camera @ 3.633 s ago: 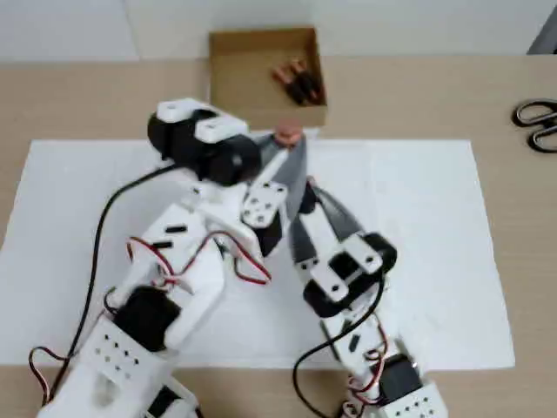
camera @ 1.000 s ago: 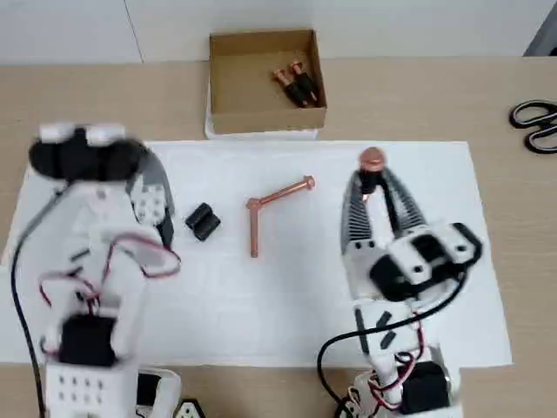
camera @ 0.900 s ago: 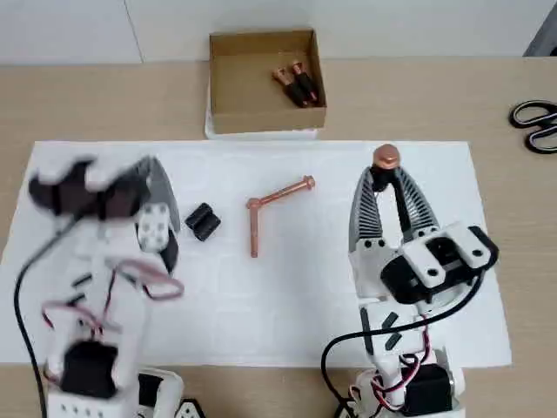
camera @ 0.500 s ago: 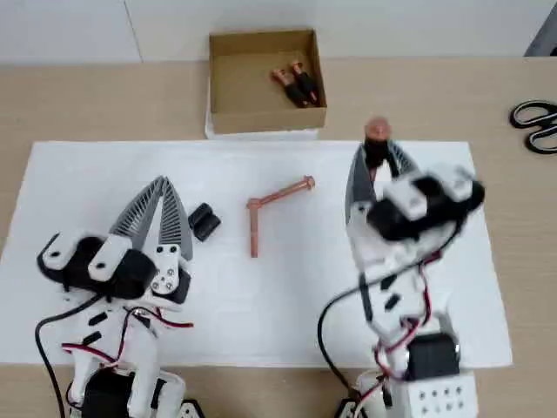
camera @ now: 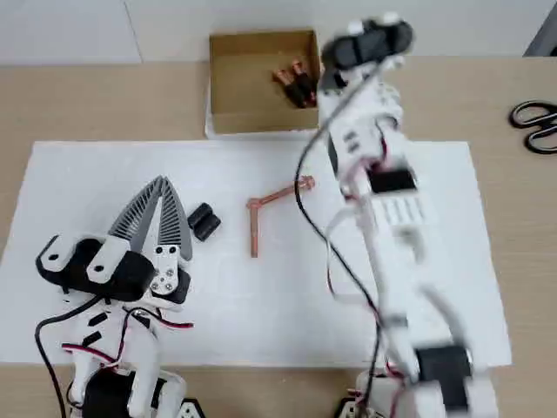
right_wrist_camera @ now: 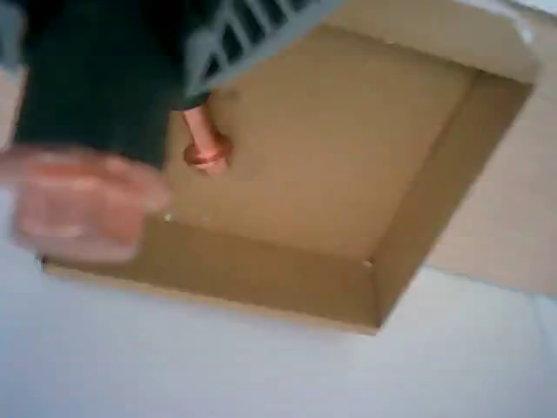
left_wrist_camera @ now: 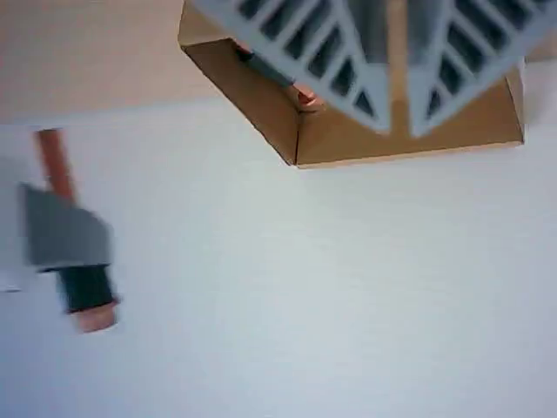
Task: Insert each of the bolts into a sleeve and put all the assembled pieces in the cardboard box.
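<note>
The cardboard box (camera: 212,83) stands at the far edge of the white sheet, with assembled pieces (camera: 298,83) lying inside. My right arm (camera: 365,42) stretches over the box's right wall. Its gripper (right_wrist_camera: 113,61) is shut on a black sleeve with a copper bolt head (right_wrist_camera: 83,205), above the box floor (right_wrist_camera: 331,148). My left gripper (camera: 160,183) rests shut at the near left. Beside it lie loose black sleeves (camera: 204,221). Two bare bolts (camera: 283,192) (camera: 253,231) lie mid-sheet. The left wrist view shows the box (left_wrist_camera: 409,144) beyond the left gripper (left_wrist_camera: 398,113), and a blurred sleeved bolt (left_wrist_camera: 87,287).
Scissors (camera: 535,122) lie on the wooden table at the far right. The white paper sheet (camera: 261,305) covers the middle of the table. A white base (camera: 261,134) sticks out under the box's near wall.
The right arm has swung from the sheet's right side up over the box, carrying the sleeved bolt. The left arm drew back to the near left and has kept still for the last half second.
</note>
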Motion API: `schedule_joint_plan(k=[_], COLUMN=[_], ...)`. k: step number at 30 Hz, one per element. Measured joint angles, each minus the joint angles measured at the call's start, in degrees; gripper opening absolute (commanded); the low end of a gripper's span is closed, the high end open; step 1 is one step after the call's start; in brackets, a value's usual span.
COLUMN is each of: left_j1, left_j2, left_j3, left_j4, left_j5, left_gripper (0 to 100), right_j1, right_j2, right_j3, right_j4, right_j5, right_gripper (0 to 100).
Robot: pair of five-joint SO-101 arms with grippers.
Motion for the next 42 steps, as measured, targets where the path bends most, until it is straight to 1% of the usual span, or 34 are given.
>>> schedule_joint_plan(k=[3,8,10,15,19,24,29,36,42], left_j1=[0.00,0.00,0.00,0.00,0.00,0.00,0.00,0.00,0.00], left_j2=[0.00,0.00,0.00,0.00,0.00,0.00,0.00,0.00,0.00], left_j3=[0.00,0.00,0.00,0.00,0.00,0.00,0.00,0.35,0.35], left_j4=[0.00,0.00,0.00,0.00,0.00,0.00,0.00,0.00,0.00], left_j5=[0.00,0.00,0.00,0.00,0.00,0.00,0.00,0.00,0.00], left_gripper=[1,1,1,1,1,1,1,1,1], right_j1=[0.00,-2.11,-3.43,-7.56,-8.09,-7.65,-7.91,-8.00,-8.18], right_j2=[12.92,33.05,40.18,55.56,65.85,76.75,82.90,85.45,85.45], right_j3=[-13.80,-37.71,-46.59,-65.32,-76.31,-86.24,-92.40,-92.75,-92.75], right_j4=[2.29,6.86,8.44,9.76,9.76,9.76,9.76,6.51,6.42], right_j5=[0.00,0.70,3.25,12.40,18.11,20.40,23.91,25.76,26.99], right_gripper=[0.5,0.5,0.5,0.5,0.5,0.5,0.5,0.8,1.3])
